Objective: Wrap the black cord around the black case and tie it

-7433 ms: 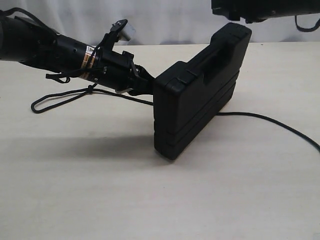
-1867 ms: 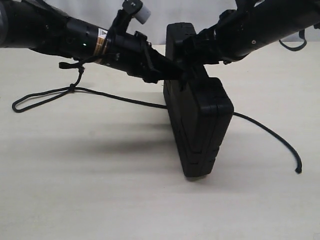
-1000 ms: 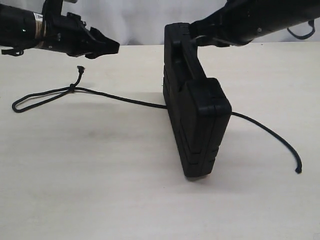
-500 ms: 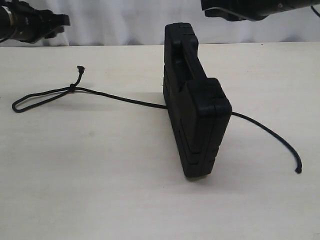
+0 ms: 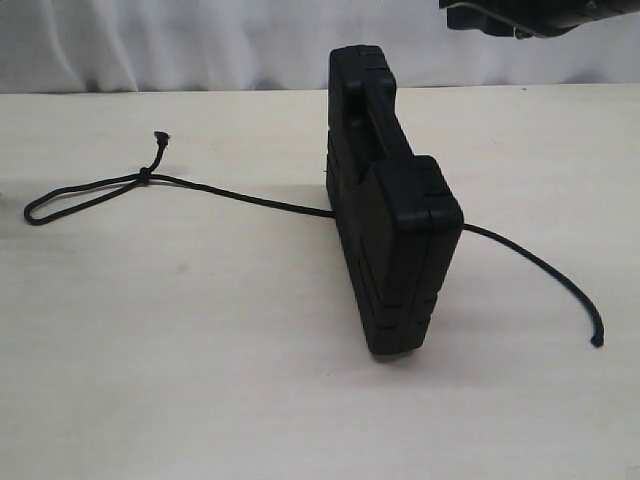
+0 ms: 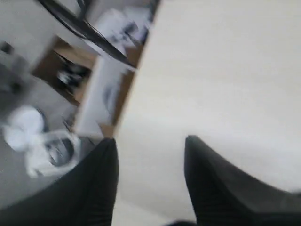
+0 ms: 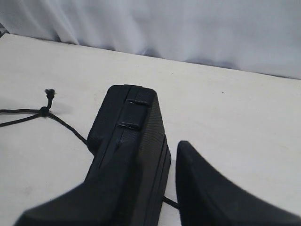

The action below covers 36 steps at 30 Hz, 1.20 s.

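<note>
The black case (image 5: 392, 225) stands upright on one narrow edge mid-table, handle side up, with nothing holding it. The black cord (image 5: 240, 196) lies flat on the table and passes under or behind the case. Its loop (image 5: 60, 200), knot (image 5: 144, 177) and frayed end (image 5: 160, 137) lie to the left, and the other end (image 5: 597, 341) to the right. My right gripper (image 7: 150, 153) is open, raised above and to the right of the case (image 7: 134, 136); the cord's knot (image 7: 43, 111) shows beyond. My left gripper (image 6: 150, 143) is open and empty over the table edge, outside the exterior view.
Only part of the right arm (image 5: 530, 14) shows, at the top right corner of the exterior view. A white curtain (image 5: 200, 45) backs the table. In the blurred left wrist view, the table edge (image 6: 134, 89) and floor clutter (image 6: 56, 117) appear.
Both arms let go of the case and pulled back: the left one went out of the exterior view to the left, the right one up to the top right. The case has been turned and the cord has shifted.
</note>
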Each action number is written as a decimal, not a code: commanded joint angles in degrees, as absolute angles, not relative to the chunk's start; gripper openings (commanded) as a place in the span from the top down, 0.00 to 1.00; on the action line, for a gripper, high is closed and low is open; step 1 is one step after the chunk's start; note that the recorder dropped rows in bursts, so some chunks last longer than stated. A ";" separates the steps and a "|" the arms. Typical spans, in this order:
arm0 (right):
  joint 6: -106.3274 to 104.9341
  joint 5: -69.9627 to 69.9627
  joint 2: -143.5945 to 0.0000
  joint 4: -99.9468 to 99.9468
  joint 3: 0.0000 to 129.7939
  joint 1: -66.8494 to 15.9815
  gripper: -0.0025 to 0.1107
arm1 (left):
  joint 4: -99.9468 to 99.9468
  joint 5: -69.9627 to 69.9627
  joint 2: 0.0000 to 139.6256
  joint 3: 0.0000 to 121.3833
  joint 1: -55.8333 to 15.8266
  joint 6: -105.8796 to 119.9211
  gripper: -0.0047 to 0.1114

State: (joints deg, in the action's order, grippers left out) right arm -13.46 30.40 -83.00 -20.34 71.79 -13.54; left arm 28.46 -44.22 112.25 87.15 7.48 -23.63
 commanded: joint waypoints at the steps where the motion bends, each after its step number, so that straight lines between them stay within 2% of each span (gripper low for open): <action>1: -13.16 32.04 -82.53 -20.07 71.96 -13.29 0.72 | -20.74 -59.89 117.90 93.51 12.38 21.13 0.60; 3: -13.16 32.81 -82.53 -20.07 71.96 -13.29 0.72 | -26.84 -61.41 119.21 93.26 12.42 32.27 0.60; 8: -13.16 34.33 -82.53 -20.07 71.96 -13.42 0.72 | -24.76 -58.31 121.87 91.50 9.20 43.72 0.60; 23: -13.16 33.73 -82.53 -20.07 71.96 -13.42 0.72 | -14.94 -43.23 128.14 89.92 7.12 43.43 0.60; 33: -13.87 33.63 -82.53 -20.07 71.96 -13.42 0.72 | -4.99 -45.54 128.38 89.92 7.24 36.58 0.60; 36: -13.87 33.63 -82.53 -20.07 71.96 -13.42 0.73 | -5.15 -47.18 128.38 89.92 7.24 35.11 0.67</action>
